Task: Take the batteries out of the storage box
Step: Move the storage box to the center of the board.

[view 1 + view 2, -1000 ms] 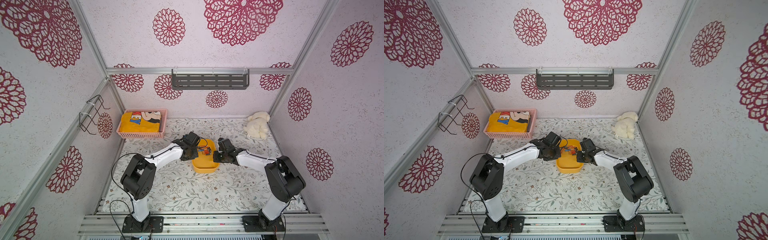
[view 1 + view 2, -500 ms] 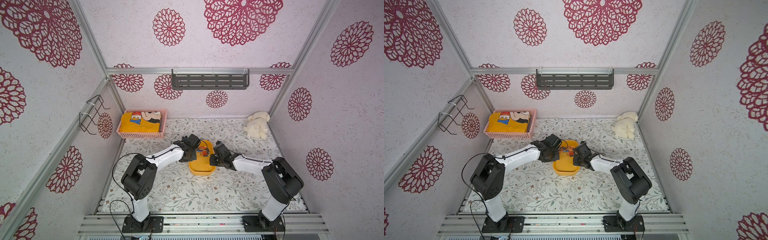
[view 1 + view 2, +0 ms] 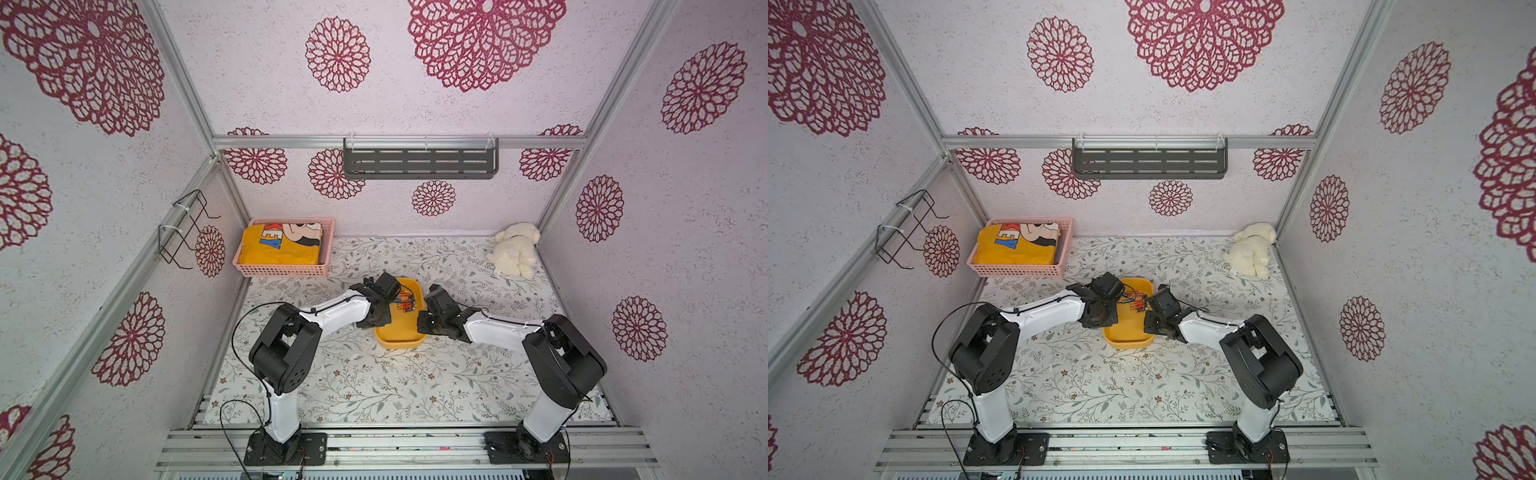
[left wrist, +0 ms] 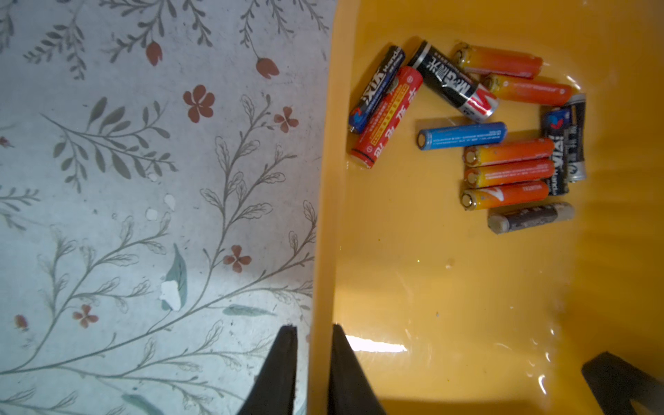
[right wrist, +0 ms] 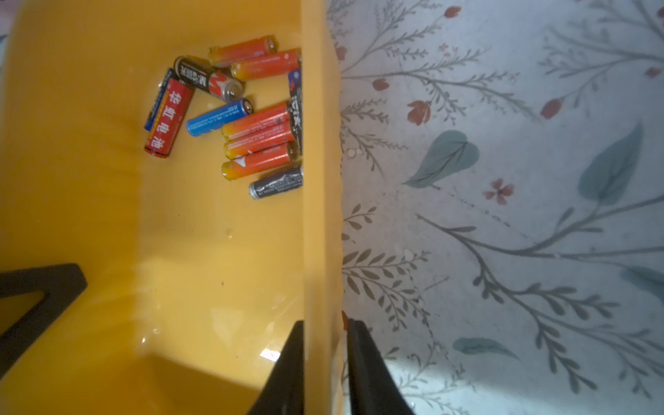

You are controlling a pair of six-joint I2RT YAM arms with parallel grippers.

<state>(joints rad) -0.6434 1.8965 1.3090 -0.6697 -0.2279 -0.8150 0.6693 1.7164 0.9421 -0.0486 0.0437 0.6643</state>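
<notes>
The yellow-orange storage box [image 3: 399,343] [image 3: 1127,343] stands on the floral cloth between my two arms. Several batteries [image 3: 405,303] [image 3: 1138,302], mostly orange with some black, one blue and one red, lie loose at its far end. My left gripper [image 4: 312,327] straddles the box's left wall [image 4: 323,215], slightly open, with a gap between the outer finger and the wall. My right gripper [image 5: 325,321] straddles the right wall [image 5: 319,179], slightly open, with a sliver of gap outside. In both wrist views the batteries [image 4: 503,169] [image 5: 251,133] lie well beyond the fingertips.
A pink lattice basket [image 3: 286,270] with yellow cloth sits at the back left. A white plush toy [image 3: 515,249] lies at the back right corner. A grey shelf [image 3: 419,164] hangs on the back wall and a wire rack [image 3: 183,228] on the left wall.
The box and both grippers shifted a little to the left and nearer the front. Both pairs of jaws, pinched on the walls before, have now loosened.
</notes>
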